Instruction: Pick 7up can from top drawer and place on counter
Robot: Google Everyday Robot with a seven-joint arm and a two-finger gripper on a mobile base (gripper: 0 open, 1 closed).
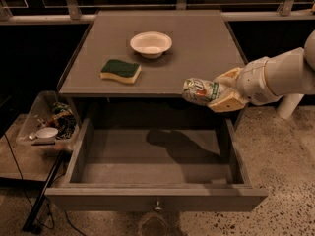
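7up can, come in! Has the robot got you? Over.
Gripper at counter front-right edge, jaws shut on 7up can. Can above open top drawer, not yet set down. Sponge and bowl sit farther left.

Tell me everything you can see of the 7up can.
The 7up can is small, silvery-white metal with a green label, and looks slightly crumpled. It lies on its side in the air, clamped at its right end by the gripper, with one tan finger above and one below. In the picture it sits at the front right edge of the counter, over the open top drawer, and appears to touch only the fingers. Its shadow falls on the drawer floor.
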